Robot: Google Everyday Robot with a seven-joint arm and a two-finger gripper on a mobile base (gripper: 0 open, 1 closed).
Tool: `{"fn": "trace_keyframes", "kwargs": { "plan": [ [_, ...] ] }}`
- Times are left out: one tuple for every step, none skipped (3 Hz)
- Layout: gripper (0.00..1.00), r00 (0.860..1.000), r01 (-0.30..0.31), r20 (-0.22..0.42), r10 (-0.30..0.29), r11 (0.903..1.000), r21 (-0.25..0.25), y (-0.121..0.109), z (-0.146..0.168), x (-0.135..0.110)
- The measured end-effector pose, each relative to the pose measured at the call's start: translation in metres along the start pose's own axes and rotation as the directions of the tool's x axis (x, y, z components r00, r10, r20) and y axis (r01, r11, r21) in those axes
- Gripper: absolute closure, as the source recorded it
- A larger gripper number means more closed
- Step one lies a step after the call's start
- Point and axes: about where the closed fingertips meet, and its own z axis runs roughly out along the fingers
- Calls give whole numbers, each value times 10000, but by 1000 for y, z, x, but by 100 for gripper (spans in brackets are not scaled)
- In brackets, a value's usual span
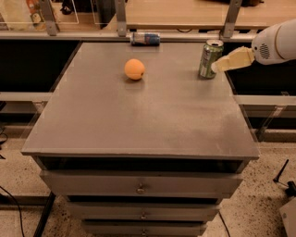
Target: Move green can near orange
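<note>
The green can (210, 59) stands upright near the far right edge of the grey table (138, 120). The orange (134, 69) rests on the table to the can's left, well apart from it. My gripper (221, 65) comes in from the right with its cream fingers (233, 60) pointing left, and its tips reach the can's right side. The white arm body (276, 42) is behind it at the right edge of the view.
A blue and silver can (144, 38) lies on its side at the table's far edge. Metal posts (121, 18) and a wooden counter (185, 11) stand behind the table. Drawers (138, 187) are below the front edge.
</note>
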Motion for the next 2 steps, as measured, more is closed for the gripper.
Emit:
{"fn": "trace_keyframes", "kwargs": {
  "plan": [
    [0,9955,-678,657,684,9976,-113,0,17,5],
    [0,9797,-1227,1541,1285,9913,-471,3,38,7]
  ]
}}
